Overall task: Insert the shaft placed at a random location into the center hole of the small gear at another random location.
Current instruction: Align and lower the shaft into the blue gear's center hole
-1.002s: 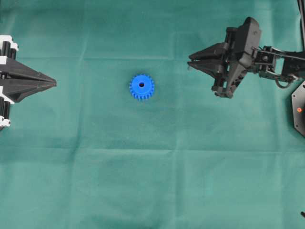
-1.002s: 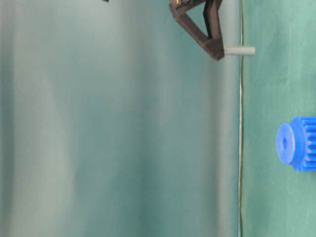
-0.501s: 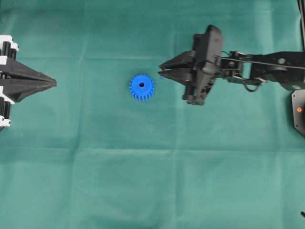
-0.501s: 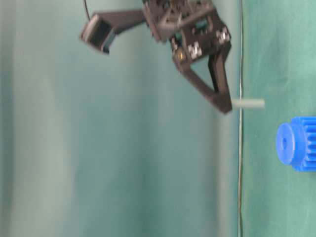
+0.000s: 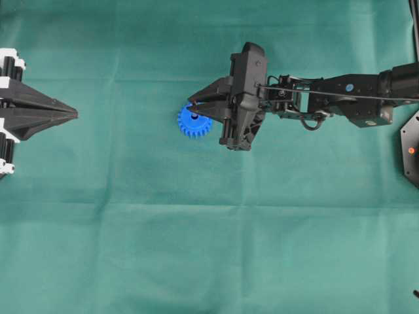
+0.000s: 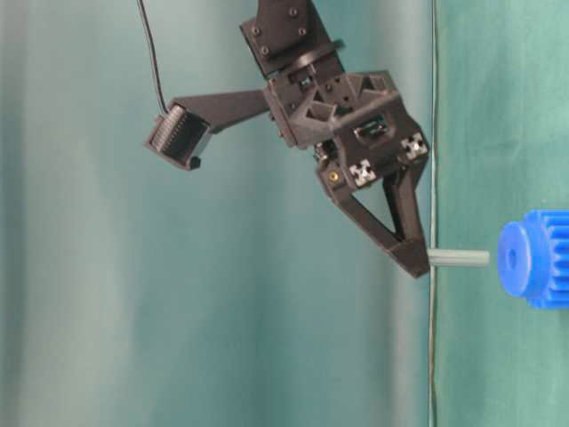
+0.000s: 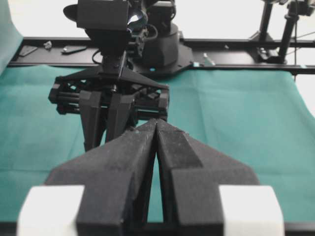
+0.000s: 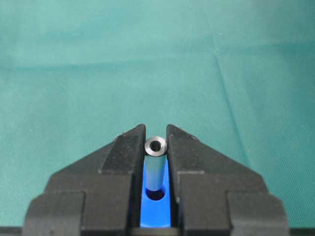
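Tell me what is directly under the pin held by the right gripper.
Below the pin lies the blue gear, its center hole just beneath the tip. The right gripper hides only a few of the gear's teeth.

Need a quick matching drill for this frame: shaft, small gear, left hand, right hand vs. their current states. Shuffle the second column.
Things:
1. shaft
2. small gear
3. left hand
4. right hand

States:
A. shut, holding nothing, at the table's edge
B. lying flat on the green cloth
C. shut on the pin, above the gear
D. pinched at one end, tip just short of the hub

Pairs: 1-D, 2-B, 3-A, 4-C
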Robot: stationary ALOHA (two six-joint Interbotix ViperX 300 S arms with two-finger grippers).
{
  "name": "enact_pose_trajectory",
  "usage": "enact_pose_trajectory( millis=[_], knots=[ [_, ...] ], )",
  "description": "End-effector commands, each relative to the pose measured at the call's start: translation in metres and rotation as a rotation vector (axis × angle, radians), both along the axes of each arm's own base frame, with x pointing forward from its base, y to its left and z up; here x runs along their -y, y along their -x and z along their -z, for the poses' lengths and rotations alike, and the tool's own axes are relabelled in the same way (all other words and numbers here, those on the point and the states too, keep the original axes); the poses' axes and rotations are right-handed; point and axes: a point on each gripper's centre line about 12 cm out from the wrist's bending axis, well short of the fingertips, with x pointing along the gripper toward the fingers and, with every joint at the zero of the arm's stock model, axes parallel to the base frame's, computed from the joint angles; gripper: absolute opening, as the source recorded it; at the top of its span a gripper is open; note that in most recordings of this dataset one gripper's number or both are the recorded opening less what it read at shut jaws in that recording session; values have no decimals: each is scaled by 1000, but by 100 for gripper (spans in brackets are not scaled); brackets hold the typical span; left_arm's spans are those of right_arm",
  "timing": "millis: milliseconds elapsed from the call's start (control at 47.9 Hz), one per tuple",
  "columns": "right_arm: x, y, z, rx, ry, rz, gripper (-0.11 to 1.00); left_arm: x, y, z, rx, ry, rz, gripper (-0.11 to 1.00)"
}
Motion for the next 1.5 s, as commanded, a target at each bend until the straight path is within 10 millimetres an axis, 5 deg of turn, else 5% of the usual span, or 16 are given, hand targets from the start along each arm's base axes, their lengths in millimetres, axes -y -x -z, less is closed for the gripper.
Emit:
enact_pose_trajectory(
  millis=[0, 793, 1482],
  knots=[
    [-1, -5, -12, 30, 4, -4, 13, 0, -2, -7, 20, 0, -1, 0],
    [-1, -5, 18, -34, -3, -4, 13, 0, -2, -8, 23, 0, -1, 0],
    [1, -2, -20, 51, 39, -13, 13, 0, -2, -6, 17, 0, -1, 0]
  ],
)
